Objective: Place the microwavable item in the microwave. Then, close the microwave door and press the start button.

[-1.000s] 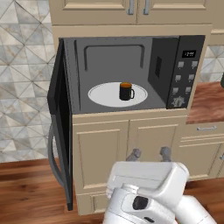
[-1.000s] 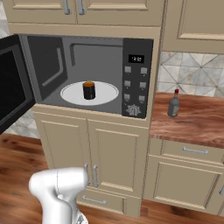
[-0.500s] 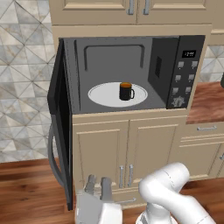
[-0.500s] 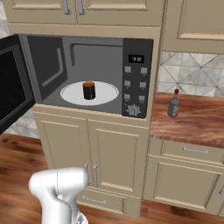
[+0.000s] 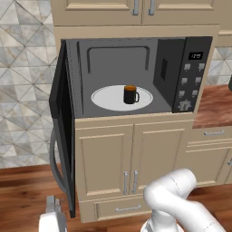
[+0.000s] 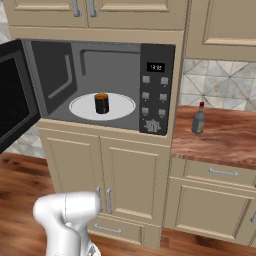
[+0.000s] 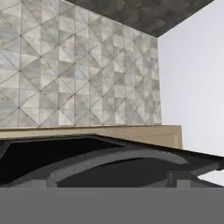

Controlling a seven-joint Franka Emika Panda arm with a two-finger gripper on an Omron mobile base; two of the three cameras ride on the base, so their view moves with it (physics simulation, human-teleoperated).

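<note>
You are looking at the gripper (image 5: 53,209) raised to about the height of the door's handle, just outside the free edge of the open microwave door (image 5: 63,131), with its fingers spread wide and carrying nothing. In the hand view the door's curved grey handle (image 7: 118,158) is crossing right in front of the camera.

The door is standing swung out to the left, roughly square to the cabinet front. Expect it to be stiff and hinged, not heavy to swing; push flat on its outer face or near the handle rather than pinching it. You are having open floor on the outer side of the door, but the lower cabinets (image 5: 131,158) are close behind the sweep.

Farther in, the black mug (image 5: 131,94) is already standing upright near the middle of the white turntable (image 5: 104,99), inside the microwave (image 5: 136,74), well back from the front edge, so the door should clear it. The button panel (image 5: 190,77) is waiting on the right. The grey bottle (image 6: 199,118) is standing on the counter (image 6: 220,140), well apart.
</note>
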